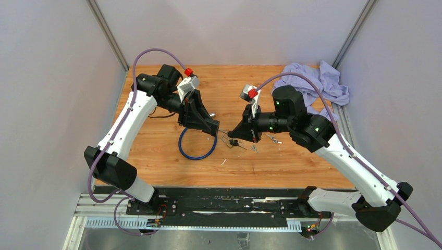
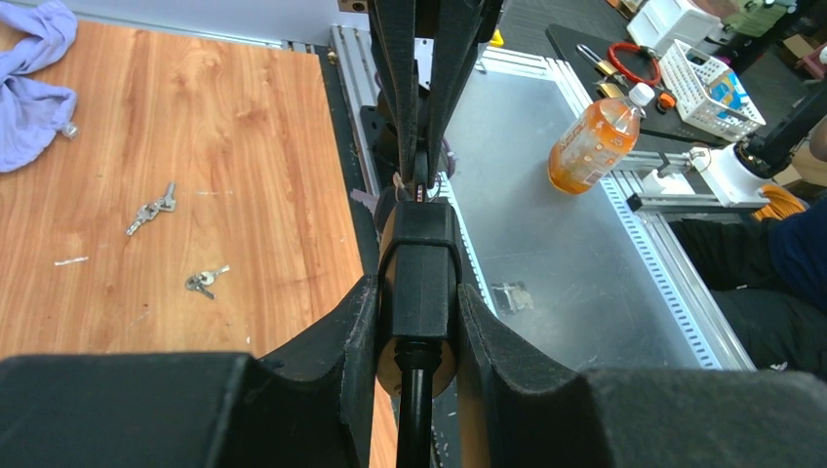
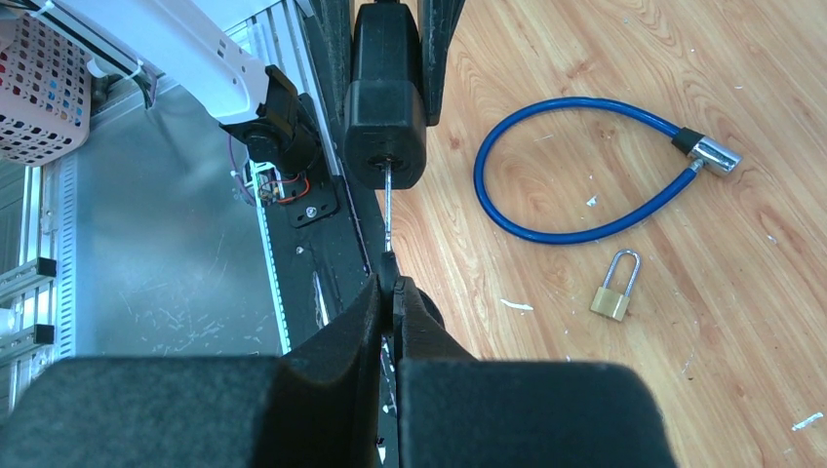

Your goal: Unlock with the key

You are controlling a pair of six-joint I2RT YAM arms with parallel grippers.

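black lock body (image 3: 385, 117) in left gripper (image 2: 418, 302); right gripper (image 3: 391, 292) pinches key (image 3: 386, 210).

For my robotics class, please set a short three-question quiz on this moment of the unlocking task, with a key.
1. True or false: the right gripper is shut on the key, whose tip is in the black lock body.
2. What holds the black lock body off the table?
A) the left gripper
B) the right gripper alone
C) nothing, it lies flat on the wood
3. Name the small brass thing lying beside the blue cable.

Key: 1 true; 2 A; 3 the padlock.
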